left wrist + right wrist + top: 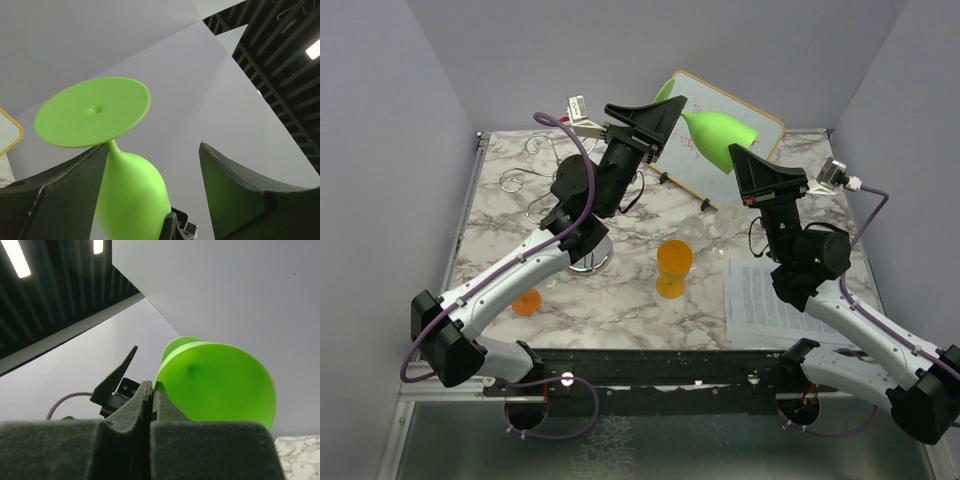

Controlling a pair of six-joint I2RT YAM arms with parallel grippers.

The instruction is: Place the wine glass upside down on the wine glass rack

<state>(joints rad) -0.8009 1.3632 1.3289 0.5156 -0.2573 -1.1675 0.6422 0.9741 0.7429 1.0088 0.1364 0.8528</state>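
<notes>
A lime-green wine glass (718, 133) hangs in the air above the back of the table, lying roughly sideways. My right gripper (738, 155) is shut on the rim of its bowl; in the right wrist view the two fingers (152, 390) pinch the edge of the green bowl (220, 385). My left gripper (670, 108) is open around the stem, below the foot; in the left wrist view (152, 147) the glass (130, 195) lies against the left finger, the other finger apart. The wire wine glass rack (516, 181) stands at back left, its chrome base (592, 262) partly under my left arm.
An orange goblet (674, 265) stands mid-table, with clear glasses (696, 228) behind it. A small orange item (526, 301) lies front left. A yellow-framed whiteboard (760, 125) leans at the back. A printed sheet (760, 298) lies under my right arm.
</notes>
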